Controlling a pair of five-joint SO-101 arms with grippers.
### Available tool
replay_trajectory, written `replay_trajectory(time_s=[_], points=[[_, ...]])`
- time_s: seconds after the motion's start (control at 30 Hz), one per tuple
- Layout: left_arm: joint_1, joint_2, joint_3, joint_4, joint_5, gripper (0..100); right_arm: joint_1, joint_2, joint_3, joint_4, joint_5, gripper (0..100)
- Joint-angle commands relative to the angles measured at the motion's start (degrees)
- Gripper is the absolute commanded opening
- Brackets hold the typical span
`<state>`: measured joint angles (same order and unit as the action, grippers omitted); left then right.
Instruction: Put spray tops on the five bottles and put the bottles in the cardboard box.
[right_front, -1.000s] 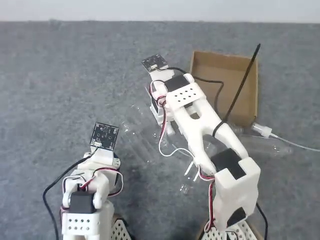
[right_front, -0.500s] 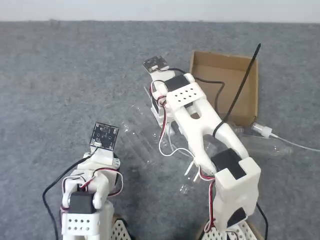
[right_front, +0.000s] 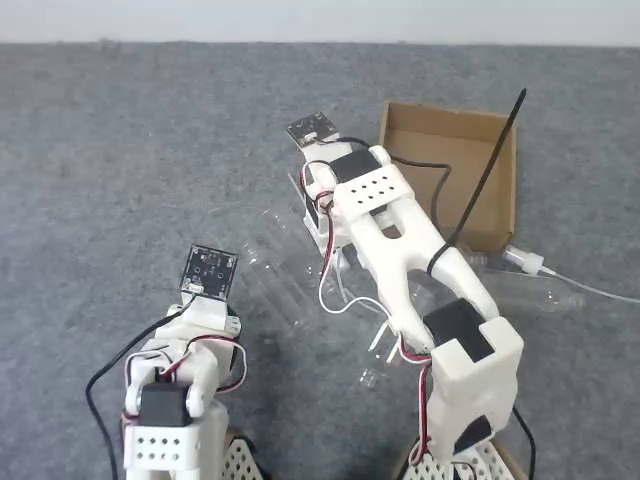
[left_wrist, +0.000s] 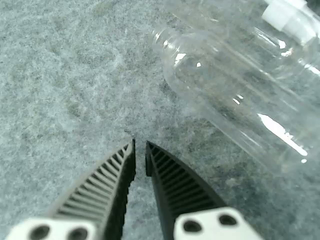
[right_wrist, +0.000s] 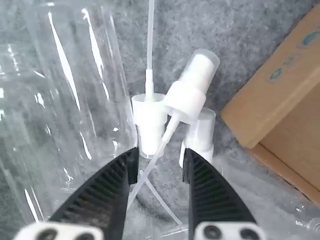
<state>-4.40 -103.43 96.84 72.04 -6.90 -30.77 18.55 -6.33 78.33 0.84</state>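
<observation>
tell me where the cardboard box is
In the high view the cardboard box sits open-topped at the far right, beside the right arm, a clear bottle lying at its near corner.

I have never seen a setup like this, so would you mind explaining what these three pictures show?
These are two small white robot arms on a grey carpeted surface. The overhead picture looks down on both: the left arm is folded near its base, and the right arm is stretched toward an open brown cardboard box. The other two pictures come from a camera on each wrist. The left hand is shut and empty, near a clear plastic bottle lying on its side. The right hand is open over loose white spray tops with thin tubes, beside the box. Nothing is held.
</observation>
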Motion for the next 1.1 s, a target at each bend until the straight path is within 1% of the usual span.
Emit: replay_trajectory(time_s=[0.0, 0.63, 0.87, 0.97, 1.07], points=[[0.0, -1.1, -0.3, 0.3, -0.2, 3, -0.6, -5.3, -1.4, 0.6, -0.4, 10.6], [0.1, -1.1, -0.3, 0.3, -0.2, 3, -0.7, -5.4, -1.5, 0.6, -0.3, 10.6], [0.0, -1.1, -0.3, 0.3, -0.2, 3, -0.7, -5.4, -1.5, 2.6, -0.2, 10.6], [0.0, -1.1, -0.3, 0.3, -0.2, 3, -0.6, -5.4, -1.4, 3.6, 2.6, 10.6], [0.0, -1.1, -0.3, 0.3, -0.2, 3, -0.6, -5.6, -3.9, 8.4, 5.5, 10.6]])
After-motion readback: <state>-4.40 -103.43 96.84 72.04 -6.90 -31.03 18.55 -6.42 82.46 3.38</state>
